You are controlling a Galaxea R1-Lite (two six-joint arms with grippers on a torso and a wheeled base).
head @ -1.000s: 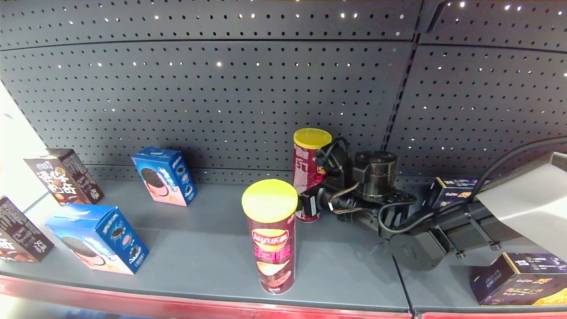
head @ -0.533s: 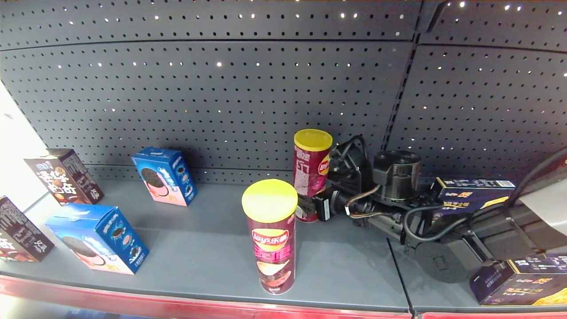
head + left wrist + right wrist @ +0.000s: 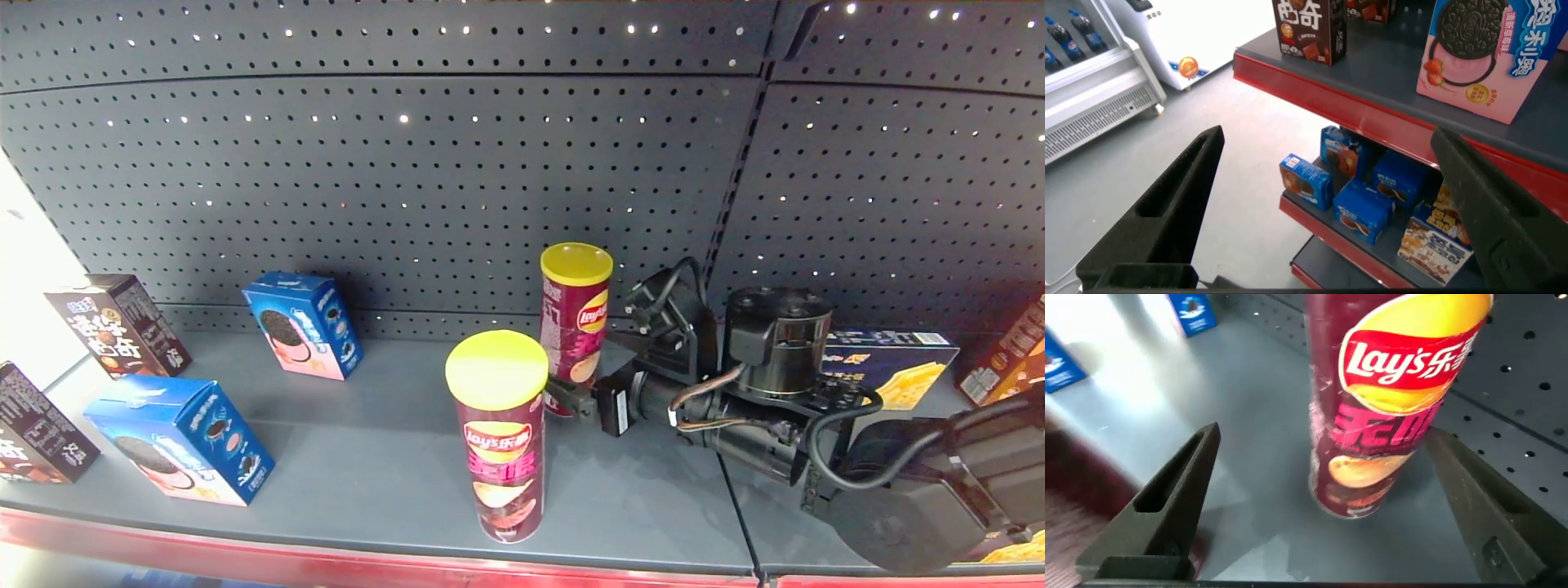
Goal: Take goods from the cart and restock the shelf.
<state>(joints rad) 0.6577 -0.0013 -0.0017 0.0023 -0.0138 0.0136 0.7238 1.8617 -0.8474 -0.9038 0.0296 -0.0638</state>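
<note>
Grey perforated back panel (image 3: 408, 180) rises behind a grey metal shelf (image 3: 375, 457) with a red front lip. Two tall maroon crisp tubes with yellow plastic lids stand upright near its middle, apart from each other: the front tube (image 3: 500, 441) close to the lip, the rear tube (image 3: 574, 322) near the panel.

From the head view, the right pincer (image 3: 563, 398) lies low at the rear tube's foot, just beside it, and a dark blue flat box (image 3: 865, 359) sits behind the arm. The right wrist view settles what the head view cannot: both black fingers (image 3: 1167, 506) are spread wide, released. The rear tube stands ahead in the gap, and neither finger touches it.

Blue cardboard biscuit boxes (image 3: 304, 324) and dark brown boxes (image 3: 122, 322) stand on the shelf's left part.

The left wrist view adds the left pincer (image 3: 1328, 139), fingers parted and holding nothing, outside the shelf's red lip. Beyond it are small blue boxes (image 3: 1360, 214) on a lower shelf (image 3: 1305, 260), a grey floor (image 3: 1233, 212) and a white chest freezer (image 3: 1094, 106).
</note>
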